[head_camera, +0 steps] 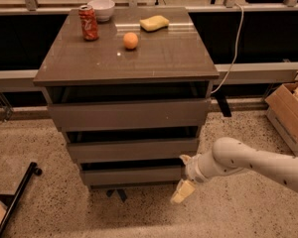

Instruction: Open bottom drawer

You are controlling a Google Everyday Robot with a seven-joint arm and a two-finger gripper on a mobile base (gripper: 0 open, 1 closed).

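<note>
The bottom drawer (131, 175) is the lowest of three grey-brown fronts on the cabinet, a plain flat panel with a dark gap above it. My gripper (184, 175) is at the right end of that panel, low near the floor, on the end of the white arm (248, 163) that comes in from the right. It is open: one cream finger (182, 191) hangs below the panel's right corner and the other tip shows just above it. I cannot tell whether either finger touches the panel.
The middle drawer (131, 149) and top drawer (129, 114) sit above. On the cabinet top are a red can (88, 22), a white bowl (101, 9), an orange (130, 40) and a yellow sponge (154, 23). A cardboard box (289, 114) stands at right and a black bar (16, 199) lies on the floor at left.
</note>
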